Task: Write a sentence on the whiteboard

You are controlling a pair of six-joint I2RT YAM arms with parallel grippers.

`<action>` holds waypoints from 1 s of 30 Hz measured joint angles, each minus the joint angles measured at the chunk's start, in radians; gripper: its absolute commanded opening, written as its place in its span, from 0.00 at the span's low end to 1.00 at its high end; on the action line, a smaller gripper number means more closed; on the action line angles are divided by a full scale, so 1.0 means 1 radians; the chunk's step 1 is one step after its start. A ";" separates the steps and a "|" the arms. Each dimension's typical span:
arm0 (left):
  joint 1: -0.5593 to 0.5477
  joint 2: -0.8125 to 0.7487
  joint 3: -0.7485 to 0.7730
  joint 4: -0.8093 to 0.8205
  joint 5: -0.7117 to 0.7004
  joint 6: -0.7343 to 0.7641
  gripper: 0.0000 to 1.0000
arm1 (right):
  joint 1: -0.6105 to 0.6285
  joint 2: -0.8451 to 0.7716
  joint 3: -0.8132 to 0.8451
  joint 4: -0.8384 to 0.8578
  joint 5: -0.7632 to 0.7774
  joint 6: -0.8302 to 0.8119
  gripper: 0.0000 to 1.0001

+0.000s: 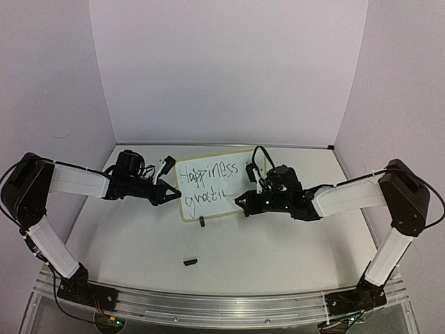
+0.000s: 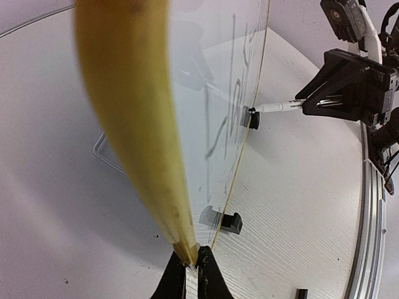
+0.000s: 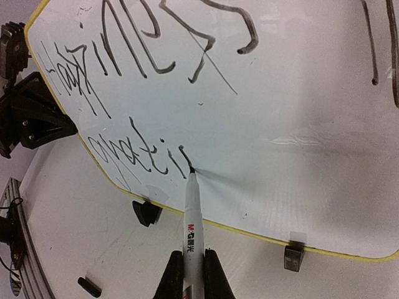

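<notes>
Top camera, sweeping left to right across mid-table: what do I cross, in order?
From the left: left claw, shut on the board's edge → whiteboard → right claw, shut on the marker.

Top cam sits high at the near side, looking down and forward over the whole tabletop (image 1: pixel 139 243); left wrist cam is tight and edge-on along the whiteboard (image 2: pixel 131 124) rim, right wrist cam close on its written face, and all three share the whiteboard.
</notes>
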 measured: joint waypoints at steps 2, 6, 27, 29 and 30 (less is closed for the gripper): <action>0.000 0.000 0.000 0.000 0.000 0.000 0.00 | 0.000 -0.002 0.000 -0.013 0.004 -0.003 0.00; 0.000 0.000 0.000 0.000 0.000 0.000 0.00 | 0.000 -0.011 0.000 -0.032 0.013 -0.012 0.00; 0.000 0.000 0.000 0.000 0.000 0.000 0.00 | -0.003 -0.046 0.029 -0.044 0.044 -0.039 0.00; 0.000 0.000 0.000 0.000 0.000 0.000 0.00 | -0.004 -0.045 0.028 -0.045 0.044 -0.038 0.00; 0.000 0.000 0.000 0.000 0.000 0.000 0.00 | -0.004 -0.044 0.028 -0.044 0.044 -0.037 0.00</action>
